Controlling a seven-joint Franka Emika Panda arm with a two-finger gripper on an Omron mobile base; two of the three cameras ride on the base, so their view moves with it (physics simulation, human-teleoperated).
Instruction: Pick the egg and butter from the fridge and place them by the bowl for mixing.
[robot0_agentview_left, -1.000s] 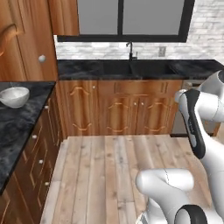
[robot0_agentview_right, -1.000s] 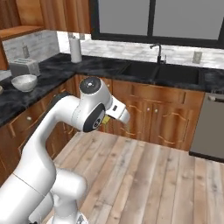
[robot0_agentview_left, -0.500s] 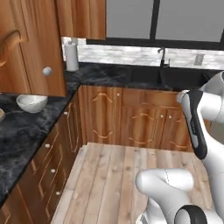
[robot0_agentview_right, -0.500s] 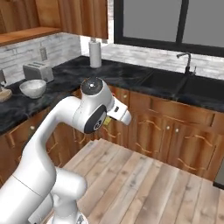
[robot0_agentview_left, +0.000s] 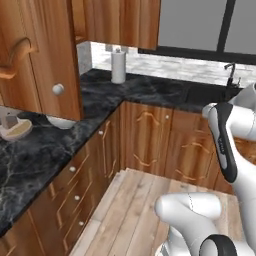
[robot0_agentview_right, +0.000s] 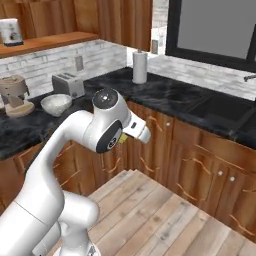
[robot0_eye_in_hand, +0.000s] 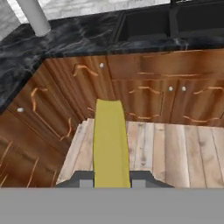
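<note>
One gripper clamped tight on the yellow butter, bar jutting forward over wooden floor

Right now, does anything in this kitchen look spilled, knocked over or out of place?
Nothing stands out. The thin yellow butter bar sits straight in the shut gripper, and the round white bowl rests upright on the black marble counter.

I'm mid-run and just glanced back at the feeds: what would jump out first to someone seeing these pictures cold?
First, the yellow butter, a long bar standing up between the jaws of the gripper in the hand view, over the wooden floor by the corner cabinets. Next, the white bowl on the dark marble counter, between the toaster and the brown coffee machine. A paper towel roll stands upright in the counter's corner.
</note>
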